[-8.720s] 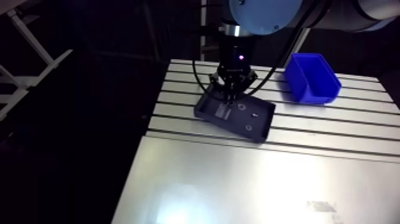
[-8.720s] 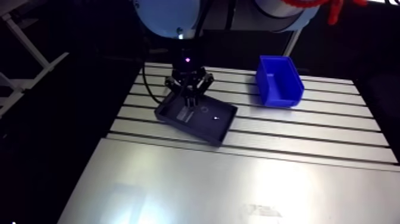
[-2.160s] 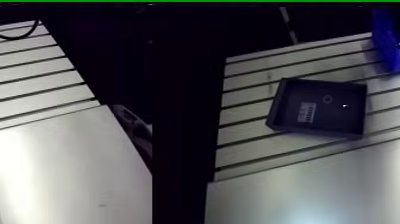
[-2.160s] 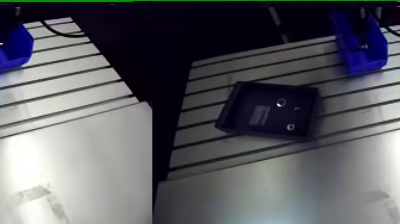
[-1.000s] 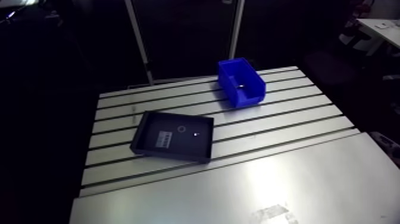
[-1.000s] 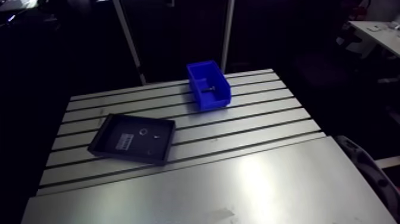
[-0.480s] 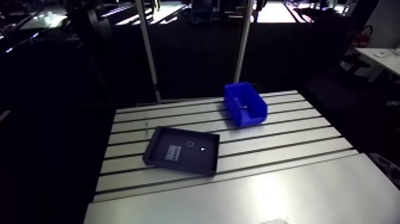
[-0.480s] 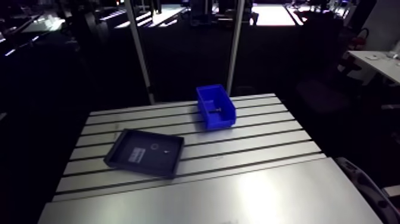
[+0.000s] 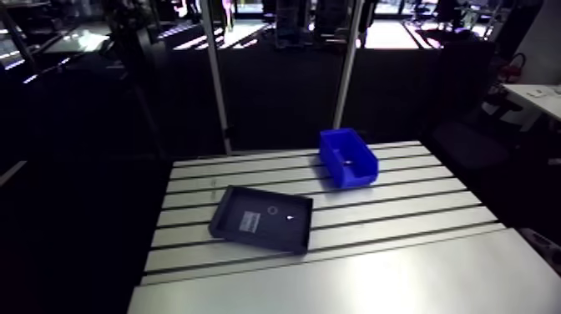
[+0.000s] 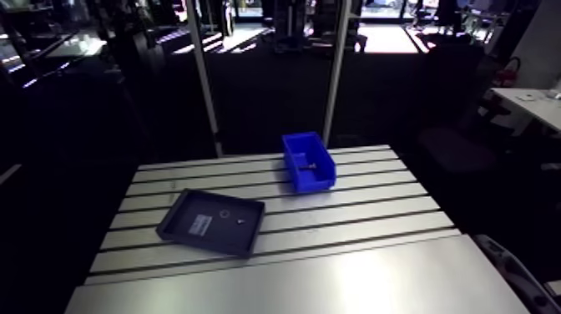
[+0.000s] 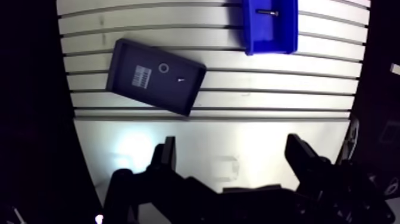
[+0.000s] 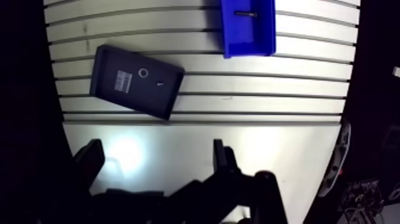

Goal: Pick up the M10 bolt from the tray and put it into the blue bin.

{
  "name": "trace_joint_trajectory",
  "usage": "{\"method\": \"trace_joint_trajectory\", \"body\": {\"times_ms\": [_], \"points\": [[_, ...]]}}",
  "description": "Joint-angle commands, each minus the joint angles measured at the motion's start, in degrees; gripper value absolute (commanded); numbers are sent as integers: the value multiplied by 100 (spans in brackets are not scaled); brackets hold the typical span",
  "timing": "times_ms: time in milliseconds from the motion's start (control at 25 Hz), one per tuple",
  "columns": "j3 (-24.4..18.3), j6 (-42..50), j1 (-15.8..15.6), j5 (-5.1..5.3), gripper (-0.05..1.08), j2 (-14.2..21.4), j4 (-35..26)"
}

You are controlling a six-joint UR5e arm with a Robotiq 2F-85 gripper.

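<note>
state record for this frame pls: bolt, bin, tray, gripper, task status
bolt: lying inside the blue bin
bin: on the slotted table, apart from the tray
tray contents: label, ring, small bright piece
gripper: open, empty, high above the table
task status: bolt in bin, looks done

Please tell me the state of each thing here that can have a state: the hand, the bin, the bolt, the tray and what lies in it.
hand: open, empty, well above the table.
blue bin: upright on the table, top open.
M10 bolt: lying on its side inside the blue bin.
tray: flat on the table, askew to the slots, apart from the blue bin.
ring: lying flat in the tray.
small shiny part: in the tray; its kind cannot be told.
</note>
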State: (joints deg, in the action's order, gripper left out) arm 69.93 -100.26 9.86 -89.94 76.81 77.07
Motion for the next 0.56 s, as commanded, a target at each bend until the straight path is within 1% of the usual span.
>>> {"method": "trace_joint_trajectory", "body": {"times_ms": [40, 160, 320, 560], "points": [[288, 293, -1, 42, 0, 259, 32], [367, 398, -1, 25, 0, 365, 49], [437, 407, -1, 34, 0, 444, 58], [455, 468, -10, 42, 0, 488, 58]]}}
